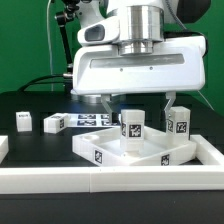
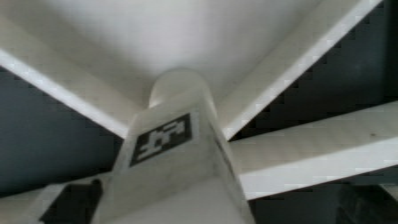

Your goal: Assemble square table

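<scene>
The white square table top (image 1: 110, 150) lies tray-like on the black table, with tags on its near rim. A white tagged leg (image 1: 131, 128) stands upright at its near corner. My gripper (image 1: 137, 103) hangs just above this leg, its fingers (image 1: 107, 102) spread wide on either side and not touching it. In the wrist view the leg (image 2: 178, 150) runs up the middle with its tag facing the camera, and the top (image 2: 196, 35) lies beyond it. A second leg (image 1: 180, 122) stands at the top's far right corner.
Two loose tagged leg blocks (image 1: 24, 121) (image 1: 54, 122) lie on the exterior view's left. The marker board (image 1: 92, 119) lies behind the top. Long white border rails (image 1: 100, 182) run along the front and the right side (image 1: 212, 150).
</scene>
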{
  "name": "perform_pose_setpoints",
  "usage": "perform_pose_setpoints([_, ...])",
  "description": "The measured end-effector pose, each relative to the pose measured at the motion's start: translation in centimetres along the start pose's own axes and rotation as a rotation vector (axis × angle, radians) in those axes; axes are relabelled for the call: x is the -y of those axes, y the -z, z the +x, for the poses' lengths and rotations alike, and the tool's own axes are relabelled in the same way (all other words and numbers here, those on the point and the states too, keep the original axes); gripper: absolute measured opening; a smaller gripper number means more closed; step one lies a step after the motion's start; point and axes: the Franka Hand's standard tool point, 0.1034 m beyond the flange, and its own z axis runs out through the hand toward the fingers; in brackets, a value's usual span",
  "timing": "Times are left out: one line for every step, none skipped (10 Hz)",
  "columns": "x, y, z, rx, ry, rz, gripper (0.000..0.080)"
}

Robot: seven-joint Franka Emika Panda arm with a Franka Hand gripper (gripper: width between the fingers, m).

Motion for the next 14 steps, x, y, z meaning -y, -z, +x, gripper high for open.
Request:
perform_pose_setpoints([-0.4, 0.0, 0.1, 0.000, 0.110, -0.003, 0.0648])
perform_pose_setpoints([-0.6, 0.0, 0.1, 0.000, 0.143, -0.004, 0.0648])
perform_pose_setpoints([-0.6, 0.0, 0.1, 0.000, 0.140, -0.004, 0.0648])
perform_pose_setpoints([-0.6, 0.0, 0.1, 0.000, 0.141, -0.004, 0.0535])
perform_pose_setpoints([-0.6, 0.0, 0.1, 0.000, 0.141, -0.004, 0.0535])
perform_pose_setpoints([-0.6, 0.0, 0.1, 0.000, 0.140, -0.004, 0.0352])
perform_pose_setpoints([-0.6, 0.0, 0.1, 0.000, 0.140, -0.004, 0.0289])
perform_pose_setpoints([-0.6, 0.0, 0.1, 0.000, 0.135, -0.004, 0.0289])
perform_pose_setpoints([-0.6, 0.0, 0.1, 0.000, 0.117, -0.004, 0.0289])
perform_pose_setpoints([-0.6, 0.0, 0.1, 0.000, 0.118, -0.004, 0.0289])
perform_pose_setpoints([-0.6, 0.0, 0.1, 0.001, 0.077, -0.002, 0.0289])
perform_pose_setpoints([-0.4, -0.1, 0.1, 0.001, -0.085, 0.003, 0.0289])
perform_pose_setpoints([0.1, -0.1, 0.0, 0.002, -0.187, 0.004, 0.0289])
perform_pose_setpoints([0.5, -0.2, -0.1, 0.002, -0.273, 0.006, 0.0290])
